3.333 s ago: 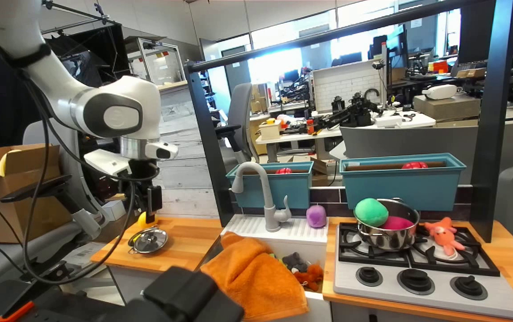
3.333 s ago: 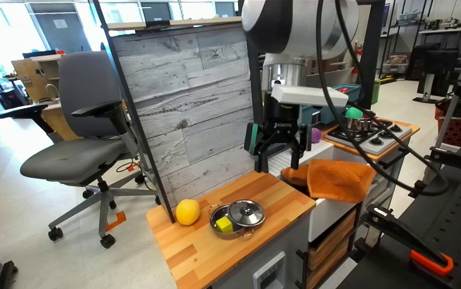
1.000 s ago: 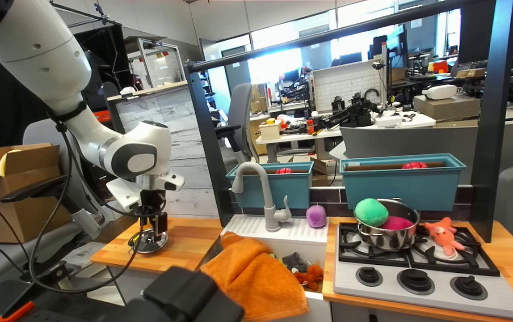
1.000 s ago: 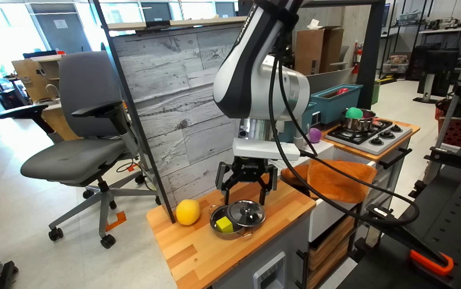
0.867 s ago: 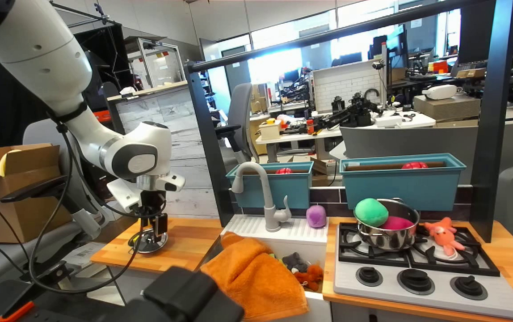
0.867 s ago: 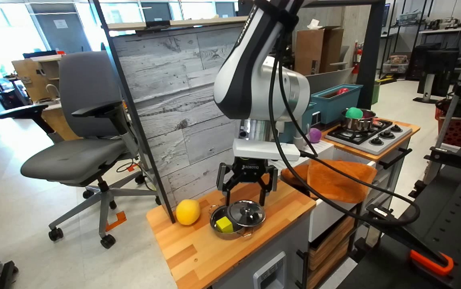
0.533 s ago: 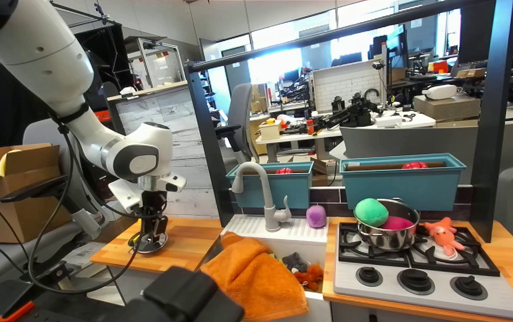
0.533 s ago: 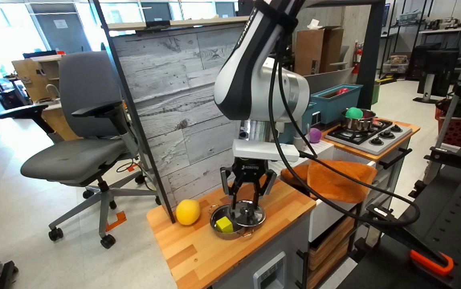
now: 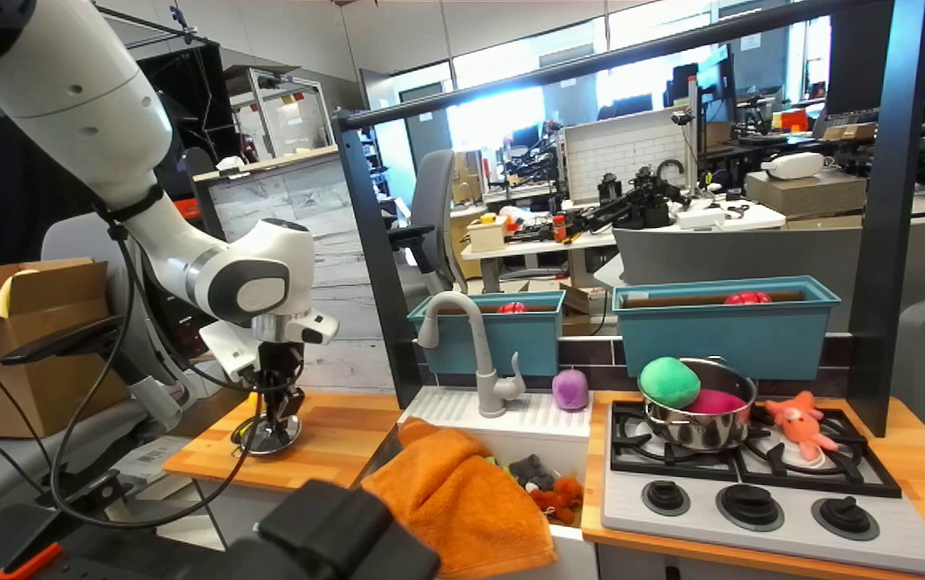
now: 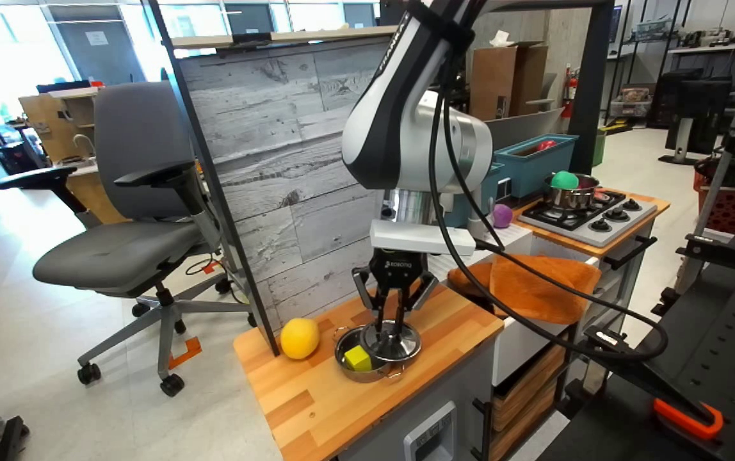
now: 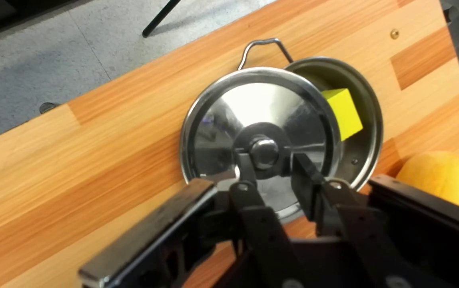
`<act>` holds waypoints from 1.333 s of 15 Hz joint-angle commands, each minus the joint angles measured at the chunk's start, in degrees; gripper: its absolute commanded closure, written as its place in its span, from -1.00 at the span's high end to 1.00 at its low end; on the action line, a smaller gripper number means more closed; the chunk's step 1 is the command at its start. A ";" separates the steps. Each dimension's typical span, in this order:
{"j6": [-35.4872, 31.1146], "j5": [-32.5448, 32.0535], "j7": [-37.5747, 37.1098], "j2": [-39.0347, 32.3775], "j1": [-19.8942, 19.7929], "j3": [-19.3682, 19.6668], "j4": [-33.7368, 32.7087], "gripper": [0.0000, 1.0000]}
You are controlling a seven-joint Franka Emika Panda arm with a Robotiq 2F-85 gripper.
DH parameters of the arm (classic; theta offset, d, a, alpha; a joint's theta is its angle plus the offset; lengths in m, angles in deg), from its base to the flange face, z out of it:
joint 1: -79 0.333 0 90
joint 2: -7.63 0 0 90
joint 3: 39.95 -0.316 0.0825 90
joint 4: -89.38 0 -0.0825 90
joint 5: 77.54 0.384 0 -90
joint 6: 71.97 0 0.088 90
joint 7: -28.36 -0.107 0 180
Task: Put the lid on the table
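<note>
The shiny steel lid (image 11: 249, 100) lies tilted across a small steel pot (image 11: 363, 156), covering part of its mouth. A yellow block (image 11: 343, 114) shows in the uncovered part. Pot and lid stand on the wooden table (image 11: 93, 160), seen also as a light-brown countertop (image 10: 316, 410) in an exterior view. My gripper (image 11: 271, 157) points down over the lid, its fingers either side of the round knob (image 11: 264, 151). The jaws are partly closed but still open: one finger is close against the knob, and a gap shows between the knob and the other finger.
A yellow ball (image 10: 299, 338) sits beside the pot at the grey plank wall (image 10: 316, 179). An orange towel (image 9: 454, 499) hangs over the sink beyond the countertop. The stove (image 9: 728, 515) holds another pot (image 9: 704, 431). My black cable (image 10: 470, 179) loops beside the arm.
The gripper has come down from above onto the lid. Over the last second its fingers have drawn together around the knob, and the lid has shifted very slightly.
</note>
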 commanded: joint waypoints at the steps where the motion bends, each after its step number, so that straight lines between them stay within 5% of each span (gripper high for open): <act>1: 1.22 -0.76 -0.61 -0.98 -0.85 -0.36 -2.01 -0.99; 11: 3.29 -0.69 -2.23 0.83 -3.48 1.51 -1.70 -1.00; 12: 3.55 -0.93 -2.69 0.77 -3.46 1.92 -1.80 -0.48; 13: 3.38 -0.97 -2.61 0.84 -3.61 2.01 -1.64 -0.46; 20: 6.20 -1.74 -0.36 1.17 -3.10 1.21 -0.25 0.53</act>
